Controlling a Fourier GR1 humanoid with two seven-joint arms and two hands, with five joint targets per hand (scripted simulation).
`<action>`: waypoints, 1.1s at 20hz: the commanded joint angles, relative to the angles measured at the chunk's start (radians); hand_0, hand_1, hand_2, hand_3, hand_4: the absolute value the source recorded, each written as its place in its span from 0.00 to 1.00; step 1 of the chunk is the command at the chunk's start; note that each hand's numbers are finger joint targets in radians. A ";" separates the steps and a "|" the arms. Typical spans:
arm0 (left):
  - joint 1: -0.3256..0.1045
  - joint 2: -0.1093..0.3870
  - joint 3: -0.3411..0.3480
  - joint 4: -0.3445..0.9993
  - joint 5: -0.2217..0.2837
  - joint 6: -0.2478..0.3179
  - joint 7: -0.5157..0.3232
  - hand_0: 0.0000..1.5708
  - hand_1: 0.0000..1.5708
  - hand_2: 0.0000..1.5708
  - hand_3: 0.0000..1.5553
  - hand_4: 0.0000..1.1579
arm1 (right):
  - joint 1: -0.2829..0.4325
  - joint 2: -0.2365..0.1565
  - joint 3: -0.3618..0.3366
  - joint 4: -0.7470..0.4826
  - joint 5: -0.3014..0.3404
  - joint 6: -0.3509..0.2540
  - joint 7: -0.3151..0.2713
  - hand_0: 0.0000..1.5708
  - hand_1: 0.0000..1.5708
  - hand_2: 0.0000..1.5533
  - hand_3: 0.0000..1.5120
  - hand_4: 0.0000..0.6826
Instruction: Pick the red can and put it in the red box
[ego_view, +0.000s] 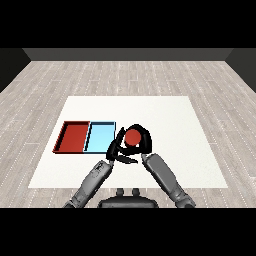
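The red can (132, 136) shows its round red top just right of the light blue tray. My right hand (144, 141) is curled round it from the right and far side, hiding the can's body. My left hand (119, 152) sits close below and to the left of the can, its fingers relaxed and holding nothing. The red tray (74, 136) lies at the left with nothing in it, beyond the blue tray from the can.
The light blue tray (100, 137) lies between the red tray and the can, touching the red tray's right side. Both trays rest on the white table (175, 130), which stretches out to the right and far side.
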 joint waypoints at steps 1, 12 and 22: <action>-0.017 0.000 0.015 0.014 0.025 -0.035 -0.004 0.00 0.00 0.00 0.00 0.00 | 0.034 0.002 0.053 0.035 -0.071 0.018 -0.083 0.94 0.94 0.92 0.93 0.94; -0.030 0.000 0.003 0.046 0.061 -0.042 -0.044 0.00 0.00 0.00 0.00 0.00 | 0.002 0.002 0.147 -0.048 -0.049 -0.121 -0.017 0.97 0.97 0.94 0.93 0.95; -0.136 0.001 -0.040 0.086 0.180 0.255 -0.014 1.00 1.00 1.00 0.96 0.97 | -0.018 0.001 0.149 0.030 -0.081 -0.118 -0.060 0.96 0.96 0.94 0.92 0.95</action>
